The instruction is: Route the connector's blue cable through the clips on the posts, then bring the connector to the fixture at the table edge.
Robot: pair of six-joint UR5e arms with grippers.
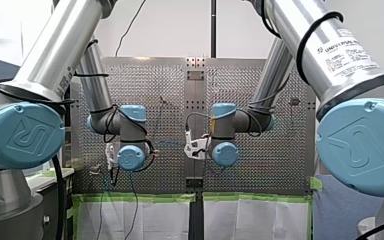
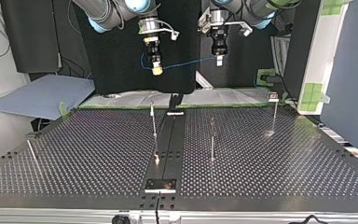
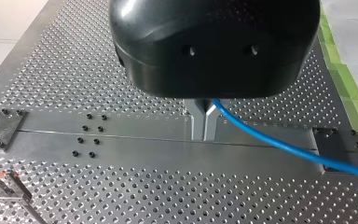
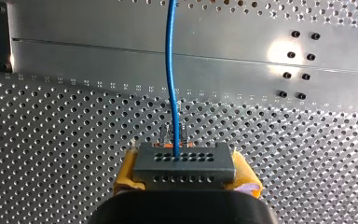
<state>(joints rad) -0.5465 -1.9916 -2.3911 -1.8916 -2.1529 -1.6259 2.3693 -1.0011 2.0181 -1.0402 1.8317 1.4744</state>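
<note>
Connector (image 4: 185, 164) crosswise, gripped by right tool (image 4: 186, 176), blue cable (image 4: 169, 70) ahead; left tool (image 3: 204, 133) pinches it.

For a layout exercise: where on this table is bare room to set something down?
Bare: the table between the leaning rod and the middle post; also the top view's near right corner. Crowded: around the centre rail and the second post.

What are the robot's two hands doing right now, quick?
Left gripper: jaws closed on the blue cable.
Right gripper: jaws closed on the connector.
</note>
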